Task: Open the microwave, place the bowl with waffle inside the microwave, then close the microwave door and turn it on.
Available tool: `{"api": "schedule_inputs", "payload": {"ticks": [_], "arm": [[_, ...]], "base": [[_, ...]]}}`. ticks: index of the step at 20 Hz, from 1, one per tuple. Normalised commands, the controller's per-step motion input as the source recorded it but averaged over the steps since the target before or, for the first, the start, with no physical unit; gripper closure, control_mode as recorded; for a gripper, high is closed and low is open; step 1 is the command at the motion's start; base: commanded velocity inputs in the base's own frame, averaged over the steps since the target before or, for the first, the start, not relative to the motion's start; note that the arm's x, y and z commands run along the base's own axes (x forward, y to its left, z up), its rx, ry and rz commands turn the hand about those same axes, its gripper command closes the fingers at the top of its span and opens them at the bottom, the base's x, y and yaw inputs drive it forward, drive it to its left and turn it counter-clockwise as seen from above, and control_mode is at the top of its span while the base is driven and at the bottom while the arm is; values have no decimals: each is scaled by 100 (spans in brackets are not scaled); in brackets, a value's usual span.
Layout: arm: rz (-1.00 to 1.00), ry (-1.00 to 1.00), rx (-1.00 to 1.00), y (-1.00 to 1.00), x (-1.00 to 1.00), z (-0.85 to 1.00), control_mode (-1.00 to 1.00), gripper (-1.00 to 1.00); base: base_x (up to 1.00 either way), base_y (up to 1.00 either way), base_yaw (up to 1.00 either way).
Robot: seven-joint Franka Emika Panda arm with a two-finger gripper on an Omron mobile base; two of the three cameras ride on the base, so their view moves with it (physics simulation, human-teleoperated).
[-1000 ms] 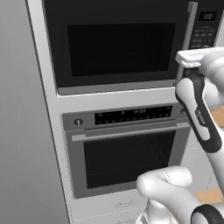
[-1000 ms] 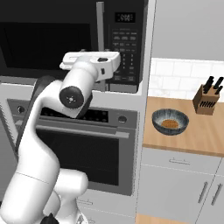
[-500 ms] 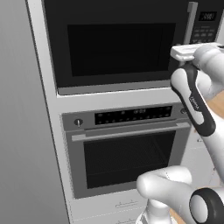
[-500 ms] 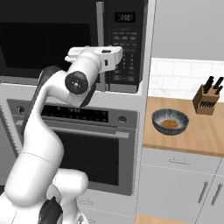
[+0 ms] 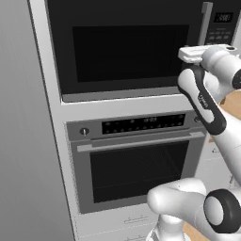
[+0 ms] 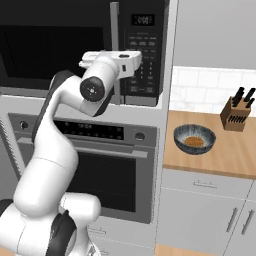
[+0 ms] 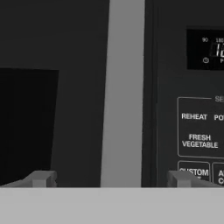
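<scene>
Glossy black glass fronts the microwave door (image 5: pixel 124 47) in my left base view, shut flat, with its long matte grey bar handle (image 5: pixel 205 23) standing upright at the right edge; my tool (image 5: pixel 188 54) sits level with that handle's lower part. Beneath is the oven (image 5: pixel 136 160) with its horizontal bar.

From the right base view, I see the tool (image 6: pixel 95 57) raised at the handle (image 6: pixel 114 30), beside the dark keypad strip (image 6: pixel 145 55). The round, blue-grey striped bowl (image 6: pixel 194 139) rests well apart on the wooden worktop (image 6: pixel 225 155), near a knife block (image 6: pixel 236 112).

Through the hand view, both fingertips (image 7: pixel 41 178) stand wide apart, the smooth grey handle (image 7: pixel 123 92) between them, untouched.
</scene>
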Motion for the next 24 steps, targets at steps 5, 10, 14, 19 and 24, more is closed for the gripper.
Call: {"api": "schedule_inputs", "payload": {"ticks": [5, 10, 14, 19, 24], "arm": [[0, -1, 0, 0, 14, 0, -100, -100], [0, 0, 0, 0, 0, 0, -100, -100], [0, 0, 0, 0, 0, 0, -100, 100], [0, 0, 0, 0, 0, 0, -100, 100], [0, 0, 0, 0, -6, 0, -100, 100]], "base": [[0, 0, 0], [0, 0, 0], [0, 0, 0], [0, 0, 0], [0, 0, 0]]}}
